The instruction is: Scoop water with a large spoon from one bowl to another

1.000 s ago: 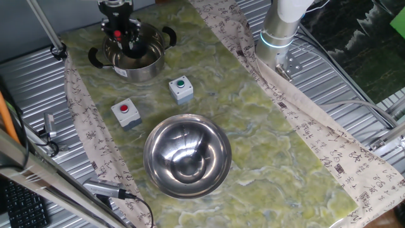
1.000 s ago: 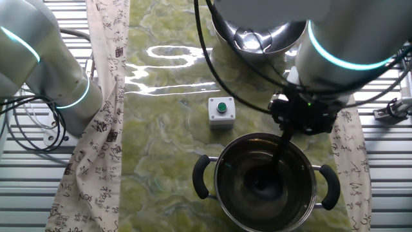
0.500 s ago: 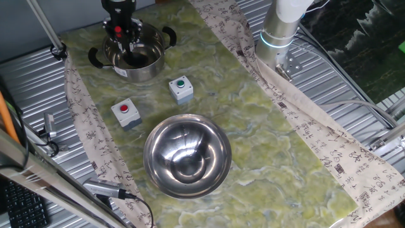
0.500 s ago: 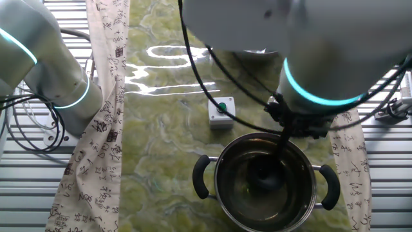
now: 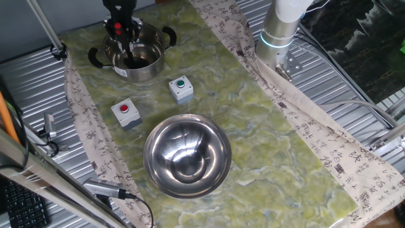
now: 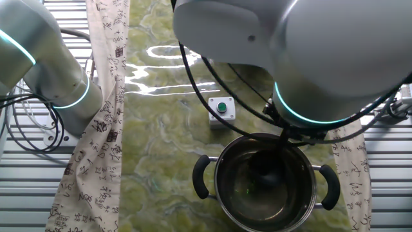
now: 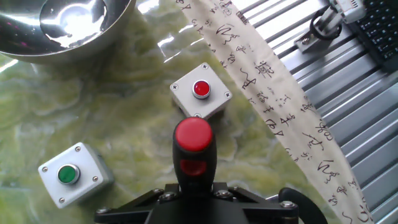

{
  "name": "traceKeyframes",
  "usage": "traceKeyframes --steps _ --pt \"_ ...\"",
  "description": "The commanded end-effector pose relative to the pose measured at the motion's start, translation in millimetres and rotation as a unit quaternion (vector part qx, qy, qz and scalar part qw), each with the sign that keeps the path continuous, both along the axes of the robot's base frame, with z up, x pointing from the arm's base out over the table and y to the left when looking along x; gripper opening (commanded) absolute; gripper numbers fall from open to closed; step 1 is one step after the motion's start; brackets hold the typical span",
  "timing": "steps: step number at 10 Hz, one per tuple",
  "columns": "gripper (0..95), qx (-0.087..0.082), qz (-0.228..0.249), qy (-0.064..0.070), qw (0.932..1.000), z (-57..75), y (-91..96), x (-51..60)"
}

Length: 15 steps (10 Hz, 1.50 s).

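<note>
The small steel pot with black loop handles stands at the far left of the mat. My gripper hangs just above it, shut on the large spoon, whose dark shaft dips into the pot. In the other fixed view the spoon sits low inside the pot, with faint glints of water around it; my arm hides the gripper there. In the hand view the spoon's red-tipped black handle rises from my gripper. The wide shiny bowl stands near the mat's front and also shows in the hand view.
Two grey button boxes lie between the vessels: one with a red button, one with a green button. They also show in the hand view, the red one and the green one. Ribbed metal and printed cloth border the mat.
My arm has swung over the pot and now fills more of the other fixed view. The spoon stays in the pot, its scoop shifted slightly toward the near wall.
</note>
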<state>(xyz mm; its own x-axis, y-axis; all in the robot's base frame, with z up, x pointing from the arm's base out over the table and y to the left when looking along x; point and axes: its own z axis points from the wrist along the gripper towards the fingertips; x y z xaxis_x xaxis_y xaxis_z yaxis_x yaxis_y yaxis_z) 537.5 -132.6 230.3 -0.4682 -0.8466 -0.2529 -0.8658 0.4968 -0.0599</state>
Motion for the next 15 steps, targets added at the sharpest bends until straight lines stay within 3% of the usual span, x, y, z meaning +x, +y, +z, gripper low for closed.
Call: traceKeyframes --steps 1,4,15 --pt "0.0 -0.002 0.003 -0.001 1.0 -6.3 -2.3 -0.3" --pt "0.0 -0.002 0.006 -0.007 1.0 -19.3 -7.1 -3.9" --pt "0.0 -0.003 0.009 -0.02 0.9998 -46.9 -19.7 -23.4"
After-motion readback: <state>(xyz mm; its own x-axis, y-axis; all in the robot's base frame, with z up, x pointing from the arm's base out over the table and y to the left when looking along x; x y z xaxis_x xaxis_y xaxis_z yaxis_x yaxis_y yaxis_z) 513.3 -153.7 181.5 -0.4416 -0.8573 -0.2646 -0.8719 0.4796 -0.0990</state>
